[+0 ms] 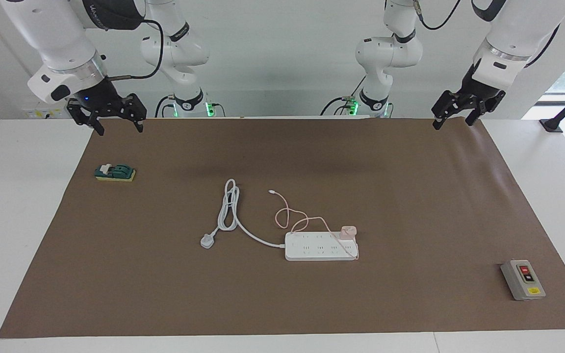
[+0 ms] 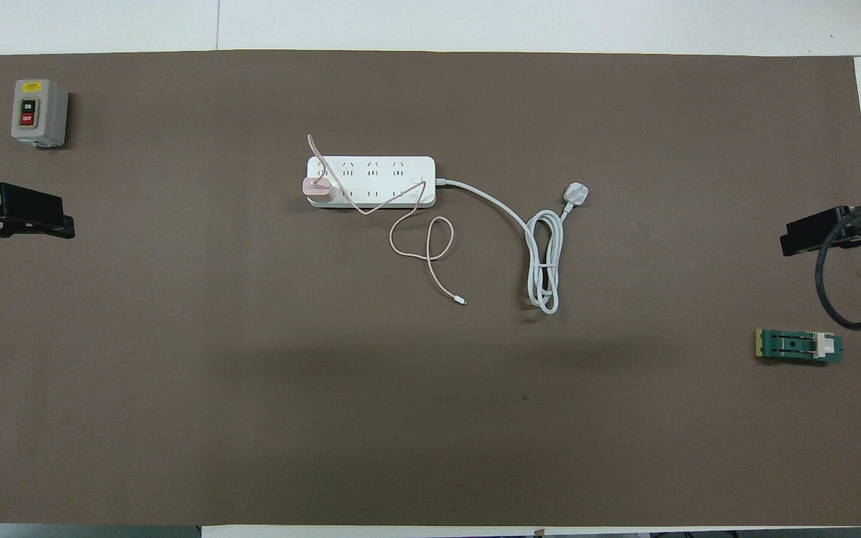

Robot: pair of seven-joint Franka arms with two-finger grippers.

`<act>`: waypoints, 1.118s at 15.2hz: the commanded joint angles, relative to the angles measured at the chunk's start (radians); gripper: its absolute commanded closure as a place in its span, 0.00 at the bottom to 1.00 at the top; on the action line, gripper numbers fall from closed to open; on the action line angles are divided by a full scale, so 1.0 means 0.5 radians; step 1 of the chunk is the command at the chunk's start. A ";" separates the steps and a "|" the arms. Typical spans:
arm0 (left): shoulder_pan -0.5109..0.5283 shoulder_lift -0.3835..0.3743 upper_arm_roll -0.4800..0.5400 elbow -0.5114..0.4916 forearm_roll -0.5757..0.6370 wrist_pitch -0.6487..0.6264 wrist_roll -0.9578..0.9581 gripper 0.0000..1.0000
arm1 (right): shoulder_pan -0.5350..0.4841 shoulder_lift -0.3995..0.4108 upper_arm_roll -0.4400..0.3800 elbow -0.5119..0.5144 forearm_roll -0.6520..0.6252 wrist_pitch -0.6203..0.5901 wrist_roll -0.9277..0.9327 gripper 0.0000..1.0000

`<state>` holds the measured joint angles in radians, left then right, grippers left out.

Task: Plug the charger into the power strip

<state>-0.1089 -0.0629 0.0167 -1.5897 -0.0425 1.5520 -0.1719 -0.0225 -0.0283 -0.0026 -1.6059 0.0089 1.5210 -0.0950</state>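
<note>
Both grippers, the right (image 1: 118,123) and the left (image 1: 453,119), hang over the left and right edges of the surface, fingers open, holding nothing. Farther out at mid-surface, the charger (image 1: 348,231) sits on the power strip (image 1: 321,246), at its end toward the left arm. Judging whether it is seated, press straight down, bracing the strip.

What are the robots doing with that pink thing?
Nothing is being held right now. The pink charger sits on the power strip at the end toward the left arm, its cable looping nearer the robots. Whether it is pushed fully in can't be seen. The left gripper and right gripper wait, open, up at the mat's left and right sides.
</note>
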 commanded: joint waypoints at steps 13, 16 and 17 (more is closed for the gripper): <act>0.132 0.068 -0.024 0.066 0.088 -0.021 0.546 0.00 | -0.023 -0.048 0.021 -0.050 -0.033 -0.020 -0.034 0.00; 0.135 0.046 -0.024 0.059 0.088 0.013 0.543 0.00 | -0.026 -0.051 0.021 -0.050 -0.033 -0.020 -0.034 0.00; 0.138 0.028 -0.024 0.056 0.088 0.004 0.540 0.00 | -0.023 -0.048 0.021 -0.050 -0.033 -0.020 -0.034 0.00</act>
<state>-0.0583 -0.0222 0.0184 -1.5506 -0.0092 1.5409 0.0823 -0.0225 -0.0284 -0.0026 -1.6059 0.0089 1.5210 -0.0950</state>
